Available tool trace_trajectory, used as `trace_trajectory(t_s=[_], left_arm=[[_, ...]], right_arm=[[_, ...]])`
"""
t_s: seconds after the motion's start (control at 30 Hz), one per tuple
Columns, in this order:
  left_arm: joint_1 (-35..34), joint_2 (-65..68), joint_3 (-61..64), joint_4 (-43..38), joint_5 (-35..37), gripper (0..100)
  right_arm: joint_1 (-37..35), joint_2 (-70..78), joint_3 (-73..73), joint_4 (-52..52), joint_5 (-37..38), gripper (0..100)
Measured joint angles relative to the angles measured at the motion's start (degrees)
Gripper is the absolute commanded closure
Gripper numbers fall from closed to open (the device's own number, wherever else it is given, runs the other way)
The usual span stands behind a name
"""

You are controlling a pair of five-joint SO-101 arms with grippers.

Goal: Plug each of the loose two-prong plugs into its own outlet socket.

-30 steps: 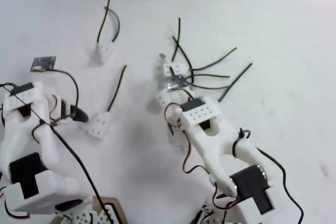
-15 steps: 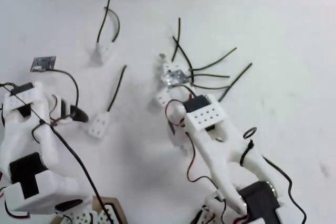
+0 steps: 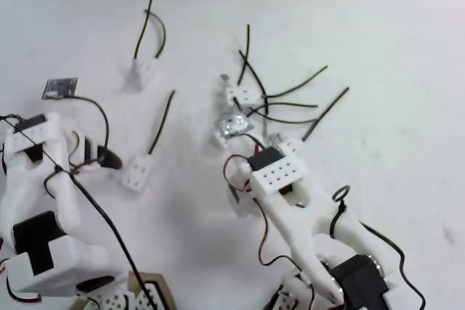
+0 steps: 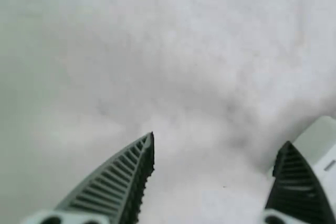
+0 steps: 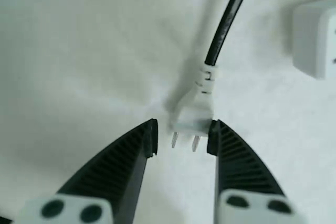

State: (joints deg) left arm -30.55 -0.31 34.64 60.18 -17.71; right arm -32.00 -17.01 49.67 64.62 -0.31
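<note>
Right gripper (image 5: pixel 182 135) is straddling the two-prong plug (image 5: pixel 193 119) lying on the table (image 5: pixel 79 51), fingers spread, one touching its side | risk: closing off-centre could be twisting it askew | left gripper (image 4: pixel 218 145) is hanging spread, empty.

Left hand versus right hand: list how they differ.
The right hand straddles a white two-prong plug, prongs pointing back between its fingers. The left hand has only bare table in its gap. The left hand also gapes wider than the right hand. Both are open, with dark ribbed fingers.
</note>
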Motion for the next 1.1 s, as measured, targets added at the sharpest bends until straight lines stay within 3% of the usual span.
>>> trace_trajectory(t_s=[0.7, 1.1], left_arm=[[0.0, 0.0, 0.0, 0.0, 0.0, 65], [0.0, 0.0, 0.0, 0.0, 0.0, 65]], right_arm=[[-1.8, -0.4, -2.9, 3.8, 0.0, 84.4], [-1.4, -1.1, 2.3, -3.0, 0.0, 84.4]])
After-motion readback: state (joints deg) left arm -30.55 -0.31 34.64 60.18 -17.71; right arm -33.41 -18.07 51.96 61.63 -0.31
